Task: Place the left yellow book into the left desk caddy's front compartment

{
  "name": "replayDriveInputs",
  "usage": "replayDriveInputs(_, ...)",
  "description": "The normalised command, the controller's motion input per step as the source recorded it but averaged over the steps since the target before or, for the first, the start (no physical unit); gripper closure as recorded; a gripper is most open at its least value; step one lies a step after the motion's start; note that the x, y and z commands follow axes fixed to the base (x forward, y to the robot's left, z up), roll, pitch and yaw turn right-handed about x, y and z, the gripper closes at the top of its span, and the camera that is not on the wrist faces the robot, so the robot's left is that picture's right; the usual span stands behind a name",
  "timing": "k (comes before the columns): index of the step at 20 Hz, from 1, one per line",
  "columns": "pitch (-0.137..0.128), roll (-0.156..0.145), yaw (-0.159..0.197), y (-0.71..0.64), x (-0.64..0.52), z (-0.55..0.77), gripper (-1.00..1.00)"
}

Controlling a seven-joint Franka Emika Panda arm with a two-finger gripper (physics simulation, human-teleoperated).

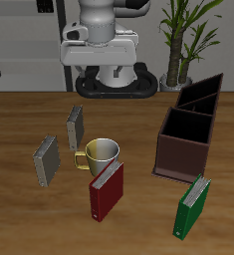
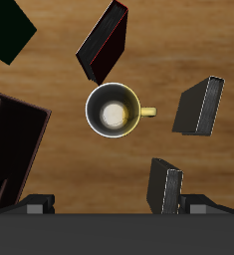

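The left yellow book (image 1: 76, 127) stands on the table behind the mug, grey cover with an olive spine; it also shows in the wrist view (image 2: 166, 186). Its twin (image 1: 46, 159) stands nearer the table's front edge (image 2: 198, 105). The left desk caddy (image 1: 183, 141) is a dark reddish-brown open box with an inner divider, and one of its edges shows in the wrist view (image 2: 14, 139). My gripper (image 2: 117, 207) is open and empty, high above the table and not touching anything. The robot arm (image 1: 101, 45) is folded at the back.
A yellow mug (image 1: 102, 153) stands mid-table (image 2: 114, 110). A dark red book (image 1: 107, 189) and a green book (image 1: 192, 207) stand near the front edge. The caddy's black angular rear part sits behind its brown front. A potted plant (image 1: 178, 40) stands at the back.
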Motion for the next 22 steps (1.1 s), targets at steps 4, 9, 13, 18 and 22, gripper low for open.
replayDriveInputs(4,-0.057,-0.004,0.02,-0.41,-0.18,-0.04,-1.0)
replayDriveInputs(9,-0.051,-0.015,-0.038,-0.4,-0.15,0.03,-1.0)
replayDriveInputs(13,-0.021,-0.029,-0.015,-0.24,-0.04,0.0,-1.0)
replayDriveInputs(18,-0.044,-0.038,0.008,-0.19,-0.02,-0.08,-1.0)
replayDriveInputs(22,-0.013,-0.033,-0.014,-0.1,-0.01,-0.17,-1.0)
